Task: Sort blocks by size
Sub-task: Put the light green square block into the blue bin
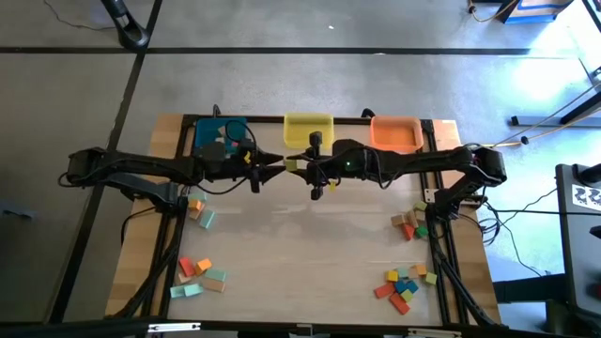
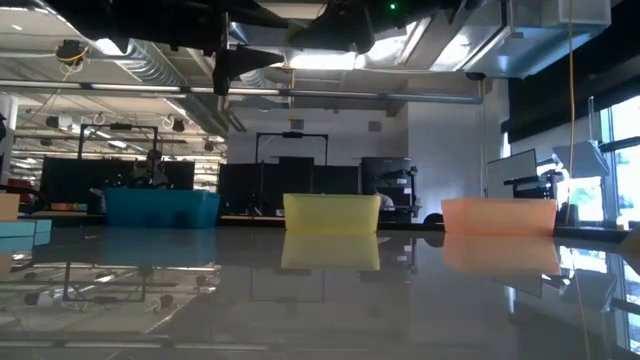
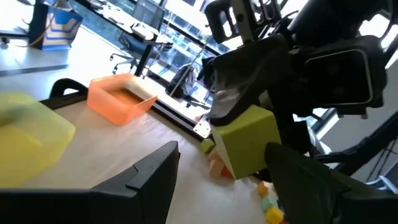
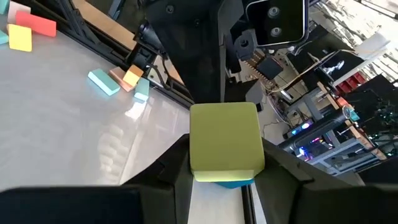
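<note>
Both arms meet high above the table's middle, in front of the yellow bin point(image 1: 308, 130). My right gripper point(image 1: 299, 167) is shut on a yellow-green cube block point(image 4: 225, 142); a blue sliver point(image 4: 229, 183) shows under the cube. My left gripper point(image 3: 221, 152) faces it, open, with one finger on each side of the same cube point(image 3: 247, 142). The other blocks lie on the table in clusters: left point(image 1: 198, 212), front left point(image 1: 200, 277), right point(image 1: 408, 222) and front right point(image 1: 403, 285). My right gripper pinches the cube by two opposite faces point(image 4: 195, 149) between its two fingers. The fingers reach roughly level from the table's right side. The cube is lifted well clear of the table. My left gripper: whether its finger point(image 3: 305, 177) touches the cube I cannot tell.
A blue bin point(image 1: 221, 134), the yellow bin and an orange bin point(image 1: 395, 132) stand in a row along the far edge. Dark frame rails run down both table sides point(image 1: 438, 253). The middle of the tabletop point(image 1: 300, 253) is bare.
</note>
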